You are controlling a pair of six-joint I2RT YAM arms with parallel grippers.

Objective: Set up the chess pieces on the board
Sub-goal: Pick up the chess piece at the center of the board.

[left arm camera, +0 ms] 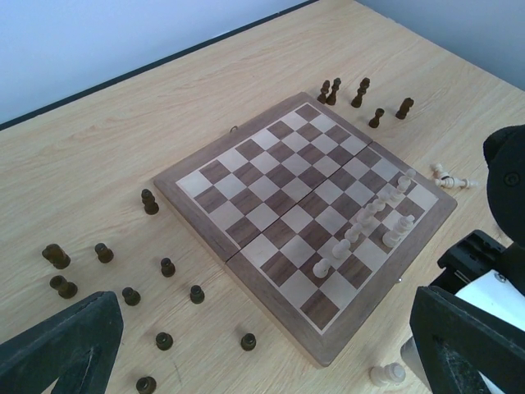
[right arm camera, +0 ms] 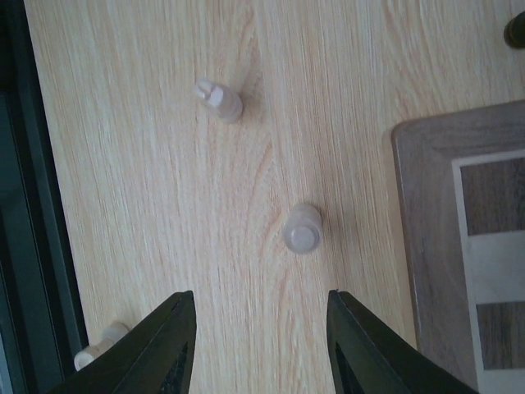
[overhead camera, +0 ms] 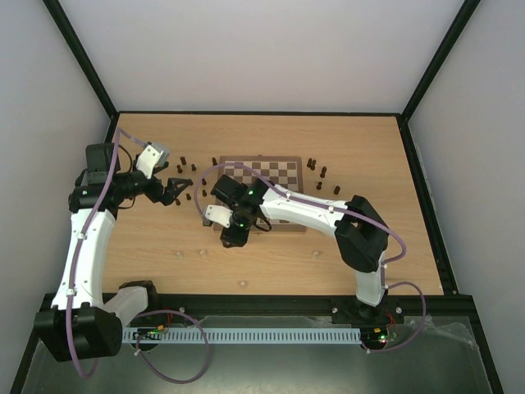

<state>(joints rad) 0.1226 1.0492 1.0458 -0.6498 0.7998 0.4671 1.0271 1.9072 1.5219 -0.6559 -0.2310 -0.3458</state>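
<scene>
The right gripper (right arm camera: 262, 349) hangs low over the light wood tabletop (right arm camera: 148, 213), its two black fingers parted with nothing between them. Just ahead of that gap stands a small pale cream wooden chessman (right arm camera: 302, 228). It is upright, so its long axis points straight up at the wrist camera and only its round top shows. It sits a little off the gap's middle line, toward the finger on the board's side. The coming move likely turns on this: the jaws need to go forward and slightly sideways, then straight down around the piece. The brown rim of the square checked wooden chessboard (right arm camera: 426, 246) runs just beside the piece without touching it, so the finger on that side has little room. Farther ahead a second pale chessman (right arm camera: 219, 100) stands upright on the table. Farther off, the left gripper (overhead camera: 174, 194) hovers spread wide and empty beside scattered dark brown chessmen (left arm camera: 166, 267). It is well apart from the pale piece, so the right arm is nearer.
</scene>
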